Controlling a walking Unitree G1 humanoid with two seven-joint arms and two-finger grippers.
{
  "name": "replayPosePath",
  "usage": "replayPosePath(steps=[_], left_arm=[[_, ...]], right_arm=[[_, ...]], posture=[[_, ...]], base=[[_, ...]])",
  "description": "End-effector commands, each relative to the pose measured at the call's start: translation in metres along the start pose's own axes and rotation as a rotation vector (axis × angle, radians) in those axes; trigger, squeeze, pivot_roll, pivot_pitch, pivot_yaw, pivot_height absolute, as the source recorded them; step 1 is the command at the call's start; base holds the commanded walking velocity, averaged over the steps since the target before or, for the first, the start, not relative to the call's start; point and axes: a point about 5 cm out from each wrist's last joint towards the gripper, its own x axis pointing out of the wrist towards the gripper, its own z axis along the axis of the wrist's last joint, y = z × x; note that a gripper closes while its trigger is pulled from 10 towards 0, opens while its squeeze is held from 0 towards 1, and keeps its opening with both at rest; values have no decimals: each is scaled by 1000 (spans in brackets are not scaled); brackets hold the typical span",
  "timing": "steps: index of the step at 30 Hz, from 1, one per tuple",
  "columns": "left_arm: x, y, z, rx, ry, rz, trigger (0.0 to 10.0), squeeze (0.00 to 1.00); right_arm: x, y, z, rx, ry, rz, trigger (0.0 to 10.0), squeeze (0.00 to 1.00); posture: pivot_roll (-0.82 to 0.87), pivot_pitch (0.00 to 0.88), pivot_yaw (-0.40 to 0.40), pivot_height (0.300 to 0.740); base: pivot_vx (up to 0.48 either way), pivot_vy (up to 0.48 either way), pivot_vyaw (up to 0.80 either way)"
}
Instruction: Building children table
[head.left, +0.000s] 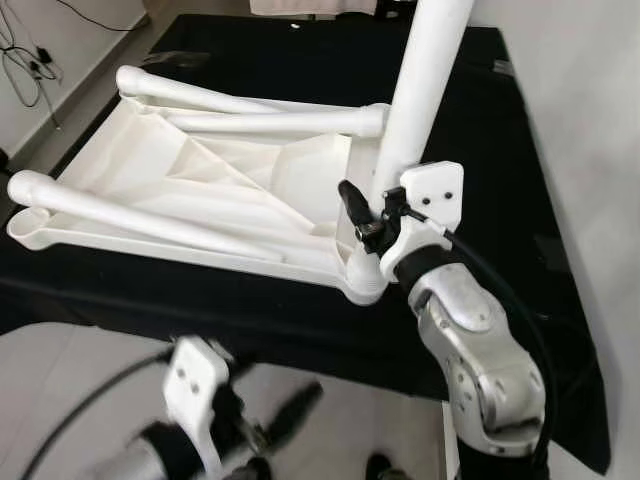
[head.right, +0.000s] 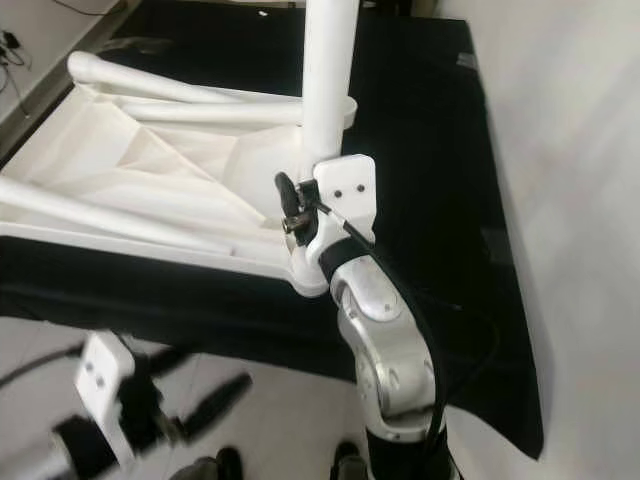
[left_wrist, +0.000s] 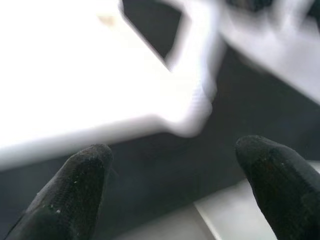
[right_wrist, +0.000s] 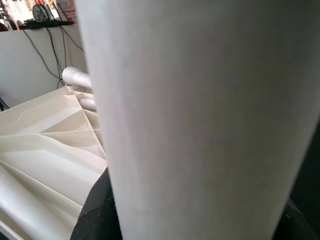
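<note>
- Left eye view: the white plastic tabletop (head.left: 200, 190) lies upside down on a black-covered table (head.left: 300, 320), ribs showing, with loose legs (head.left: 150, 215) lying across it. The right gripper (head.left: 372, 215) grasps one upright leg (head.left: 425, 90) near its foot, just above the near corner socket (head.left: 365, 280) of the tabletop. The left gripper (head.left: 265, 425) hangs low in front of the table edge, blurred, its fingers apart and holding nothing.
- Right eye view: the same upright leg (head.right: 328, 80) stands nearly vertical, its foot at the corner socket; I cannot tell whether it is fully seated. The parts look like light, stiff, hollow moulded plastic, smooth and probably slippery, so a low grip close to the socket seems best for steering the leg in.
- Left wrist view: two black fingers (left_wrist: 75, 185), spread and released, point at a blurred white corner of the tabletop (left_wrist: 190, 110) over the dark cloth.
- Right wrist view: the leg (right_wrist: 200, 115) sits very close to the camera, clenched, with the ribbed underside (right_wrist: 45, 145) beside it. The long leg will likely lever hard against the grip if it tilts.
</note>
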Motion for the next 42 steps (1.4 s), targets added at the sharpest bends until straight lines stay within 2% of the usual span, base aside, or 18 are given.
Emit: replayPosePath(steps=[1,4,5,7,10,12,13,17,19,21,22,26,28,29,30,33,38,42], left_arm=[[-2,3,4,-3,-4,-3,10000,0],[9,9,26,31,-84,-34,10000,0],[22,14,48,48,-162,-89,10000,0],[22,14,48,48,-162,-89,10000,0],[51,17,106,82,-328,-263,10000,0],[62,17,125,86,-372,-333,10000,0],[62,17,125,86,-372,-333,10000,0],[92,16,163,76,-443,-446,10000,0],[94,16,165,72,-445,-455,10000,0],[114,18,177,53,-437,-484,10000,0],[114,18,177,53,-437,-484,10000,0],[134,19,181,22,-388,-511,10000,0],[137,19,182,15,-376,-518,10000,0],[154,22,170,-12,-281,-506,10000,0],[161,23,164,-16,-240,-488,10000,0],[166,25,161,-17,-214,-479,10000,0],[182,18,147,-90,-125,-580,10000,0],[192,9,146,-51,-98,-643,10000,0]], right_arm=[[-5,-14,-57,19,330,-106,10000,0],[-3,-12,-57,30,329,-118,10000,0],[-1,-10,-57,36,320,-120,10000,0],[-1,-10,-57,36,320,-120,10000,0],[3,-2,-58,61,314,-124,10000,0],[4,0,-58,65,311,-124,10000,0],[4,0,-58,65,311,-124,10000,0],[9,3,-54,54,276,-119,10000,0],[9,4,-54,54,275,-119,10000,0],[12,6,-52,61,264,-115,10000,0],[12,6,-52,61,264,-115,10000,0],[13,8,-51,64,255,-112,10000,0],[13,9,-50,64,253,-112,10000,0],[13,10,-49,66,246,-108,10000,0],[14,11,-49,69,244,-107,10000,0],[14,11,-49,71,242,-107,10000,0],[16,11,-46,73,225,-109,10000,0],[18,10,-42,77,206,-106,10000,0]], posture=[[42,276,16,740],[44,269,14,740],[48,238,17,740],[48,238,17,740],[44,213,28,740],[45,204,31,740],[45,204,31,740],[43,185,40,740],[43,185,40,740],[37,171,53,740],[37,171,53,740],[36,165,64,740],[36,165,64,740],[39,161,72,740],[38,161,75,740],[38,161,75,740],[27,161,92,740],[20,162,93,740]], base=[[0,0,0],[0,0,0],[0,0,0],[0,0,0],[0,0,0],[0,0,0],[0,0,0],[0,0,0],[0,0,0],[0,0,0],[0,0,0],[0,0,0],[0,0,0],[0,0,0],[0,0,0],[0,0,0],[0,0,0],[0,0,0]])
